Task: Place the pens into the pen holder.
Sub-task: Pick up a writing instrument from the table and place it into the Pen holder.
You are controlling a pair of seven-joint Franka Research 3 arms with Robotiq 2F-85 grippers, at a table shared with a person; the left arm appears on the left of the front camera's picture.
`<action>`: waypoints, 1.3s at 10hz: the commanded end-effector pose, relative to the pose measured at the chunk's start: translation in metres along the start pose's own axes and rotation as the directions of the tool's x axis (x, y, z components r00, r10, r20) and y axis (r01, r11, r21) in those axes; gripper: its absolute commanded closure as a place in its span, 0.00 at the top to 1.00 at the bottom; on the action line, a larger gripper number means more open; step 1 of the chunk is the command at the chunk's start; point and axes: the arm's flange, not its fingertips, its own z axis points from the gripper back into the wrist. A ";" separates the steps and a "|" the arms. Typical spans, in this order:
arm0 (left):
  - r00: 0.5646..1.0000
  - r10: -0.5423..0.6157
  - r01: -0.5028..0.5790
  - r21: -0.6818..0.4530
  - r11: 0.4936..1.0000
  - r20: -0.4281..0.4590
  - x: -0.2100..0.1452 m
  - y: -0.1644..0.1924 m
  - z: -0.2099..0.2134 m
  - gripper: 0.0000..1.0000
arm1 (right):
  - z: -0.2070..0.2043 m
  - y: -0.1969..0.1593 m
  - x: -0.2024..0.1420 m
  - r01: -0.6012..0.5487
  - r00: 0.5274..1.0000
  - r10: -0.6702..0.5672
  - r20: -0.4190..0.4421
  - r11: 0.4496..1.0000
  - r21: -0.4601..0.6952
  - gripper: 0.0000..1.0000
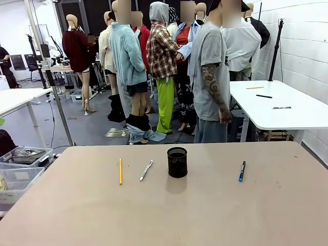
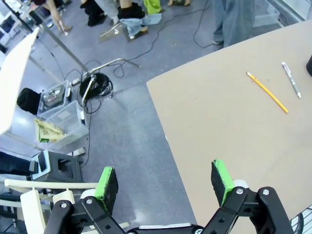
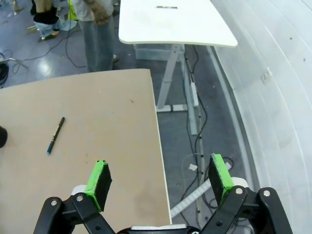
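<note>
Black mesh pen holder (image 1: pixel 177 162): upright on the tan table (image 1: pixel 164 220), about midway between its left and right edges, nearer the far edge.
Yellow pencil (image 1: pixel 120 171): lies flat left of the pen holder, pointing at the far edge.
Silver pen (image 1: pixel 146 170): lies flat between pencil and holder, slightly slanted, touching neither.
Dark pen (image 1: pixel 241 171): blue-ended, lies flat right of the holder, well apart from it.
Left gripper (image 2: pixel 165 181): jaws spread wide, empty, above the table's left edge.
Right gripper (image 3: pixel 159 176): jaws spread wide, empty, above the table's right edge.
Person (image 1: pixel 211 77): stands beyond the far edge.
</note>
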 end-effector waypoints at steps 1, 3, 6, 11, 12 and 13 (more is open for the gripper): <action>1.000 -0.002 0.002 0.005 1.000 0.005 0.001 0.000 0.001 1.00 | -0.004 0.000 0.002 -0.003 1.000 0.003 0.005 1.000 -0.014 1.00; 1.000 -0.002 0.002 0.005 1.000 0.005 0.001 0.000 0.001 1.00 | -0.004 0.000 0.002 -0.003 1.000 0.003 0.005 1.000 -0.014 1.00; 1.000 -0.002 0.002 0.005 1.000 0.005 0.001 0.000 0.001 1.00 | 0.000 0.000 0.000 0.001 1.000 -0.001 0.000 1.000 0.000 1.00; 1.000 -0.002 0.002 0.005 1.000 0.005 0.001 0.000 0.001 1.00 | -0.148 0.130 0.163 -0.253 0.898 0.353 -0.261 0.902 0.351 1.00; 1.000 -0.002 0.002 0.005 1.000 0.005 0.001 0.000 0.001 1.00 | -0.178 0.158 0.164 -0.255 0.843 0.381 -0.380 0.904 0.342 1.00; 1.000 -0.002 0.002 0.005 1.000 0.005 0.001 0.000 0.001 1.00 | -0.207 0.185 0.153 -0.239 0.753 0.361 -0.550 0.929 0.282 1.00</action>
